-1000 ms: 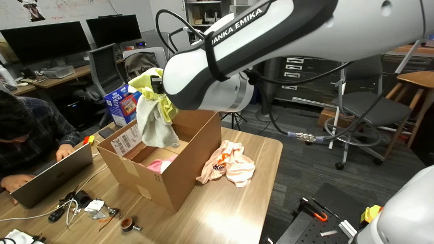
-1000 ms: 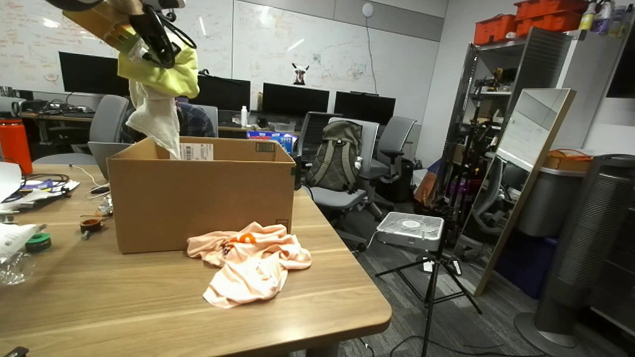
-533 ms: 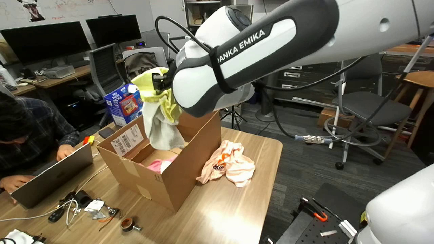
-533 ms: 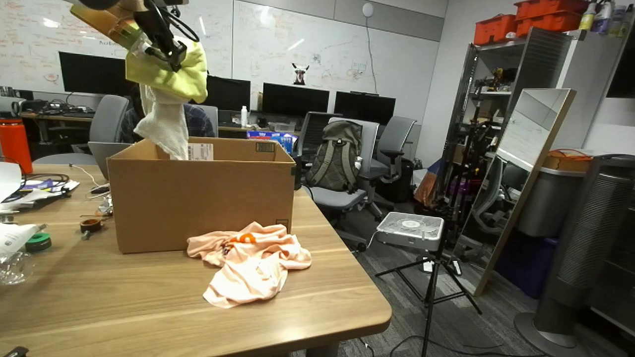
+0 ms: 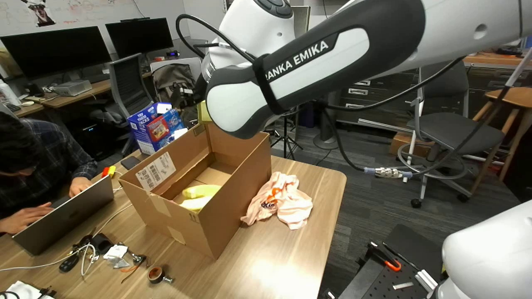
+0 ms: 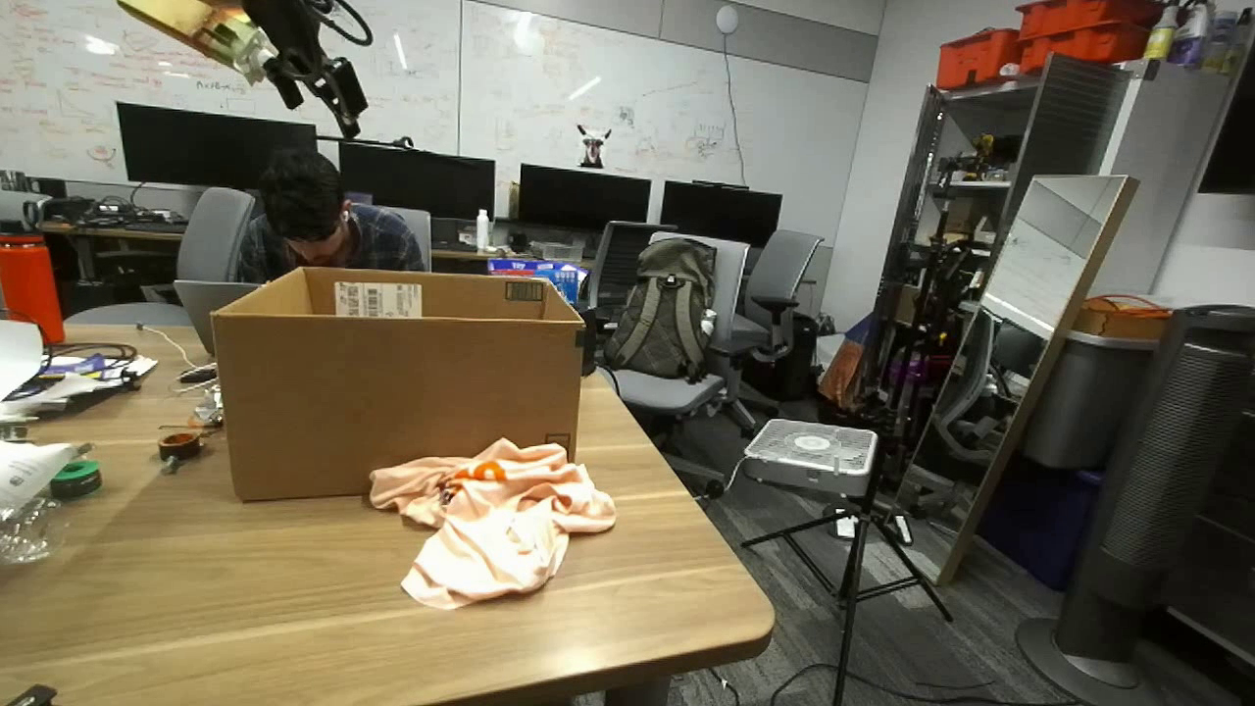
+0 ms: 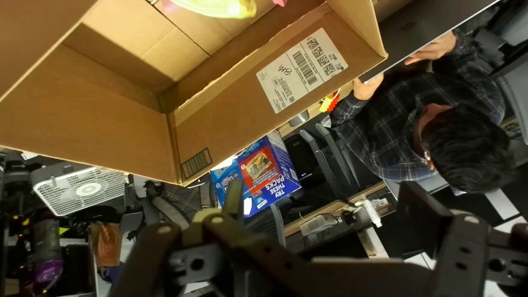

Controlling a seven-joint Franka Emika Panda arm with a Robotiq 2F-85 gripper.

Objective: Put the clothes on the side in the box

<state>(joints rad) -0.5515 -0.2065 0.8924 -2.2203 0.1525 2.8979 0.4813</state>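
Note:
A crumpled peach garment (image 5: 286, 199) lies on the table against the outside of the cardboard box; it shows in an exterior view (image 6: 500, 539) too. Inside the open-topped box (image 5: 178, 232), a yellow cloth (image 5: 201, 192) with a paler part rests near one end. The wrist view catches that yellow cloth (image 7: 218, 6) at its top border, with bits of pink beside it. My gripper (image 7: 326, 206) is open, its fingers wide apart and nothing between them. It hangs in the air above the box, seen also in an exterior view (image 6: 322, 110).
A blue snack carton (image 5: 151, 128) stands behind the box. A seated person (image 5: 41, 166) works at a laptop (image 5: 66, 216) beside it. Keys, cables and a tape roll (image 5: 156, 275) lie on the near side of the table. The box walls (image 6: 402, 402) stand high.
The yellow and grey-white cloth hung from my gripper over the box; now the gripper has opened and the cloth has dropped inside, covering the pink one. The peach garment has not moved.

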